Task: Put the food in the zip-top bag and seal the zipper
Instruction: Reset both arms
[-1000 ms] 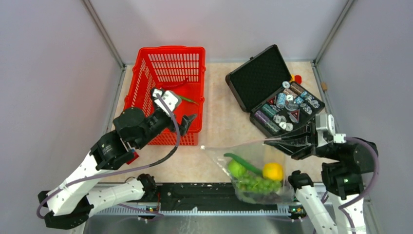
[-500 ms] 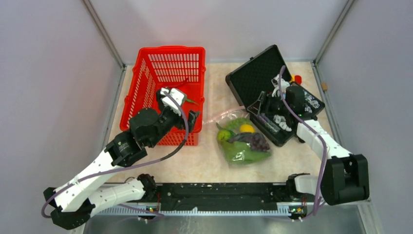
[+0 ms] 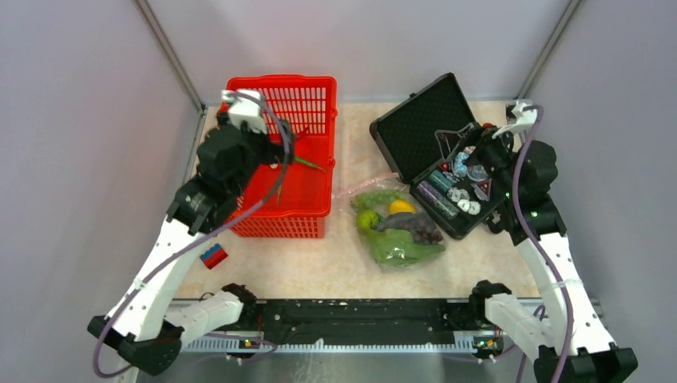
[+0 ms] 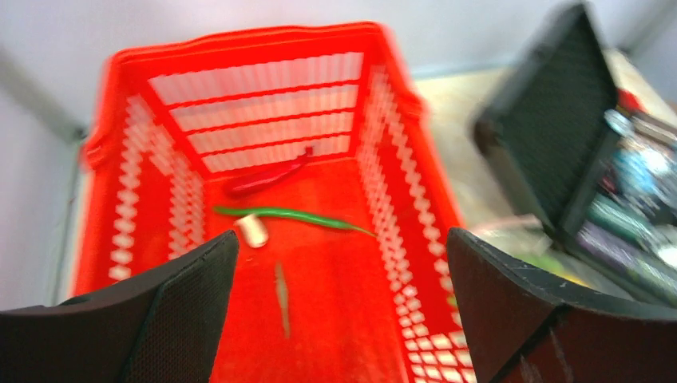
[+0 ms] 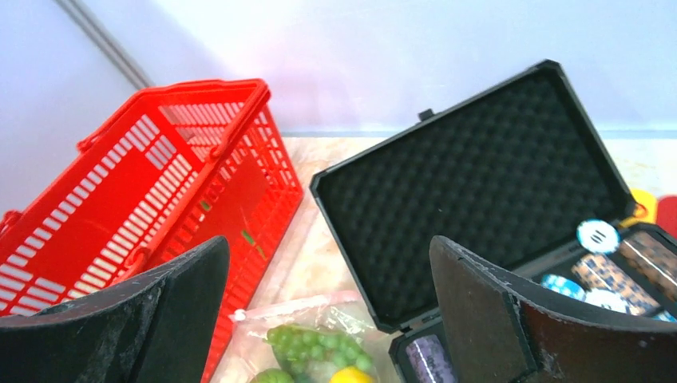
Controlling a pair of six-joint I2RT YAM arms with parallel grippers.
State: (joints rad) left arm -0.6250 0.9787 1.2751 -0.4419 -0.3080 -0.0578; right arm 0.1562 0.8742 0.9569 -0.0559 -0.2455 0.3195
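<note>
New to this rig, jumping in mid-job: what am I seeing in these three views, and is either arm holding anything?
Two white robot arms, each ending in a two-finger gripper. The top view looks down from behind them; the other two come from wrist cameras, the black shapes at the bottom being each gripper's own fingers. The left gripper is open over the red basket, where a long green food item lies. The right gripper is open near the black case. Between basket and case lies the zip-top bag with food inside. Neither gripper holds anything.

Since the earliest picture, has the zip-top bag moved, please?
Yes. The zip-top bag moved away from the near rail to lie beside the black case.
</note>
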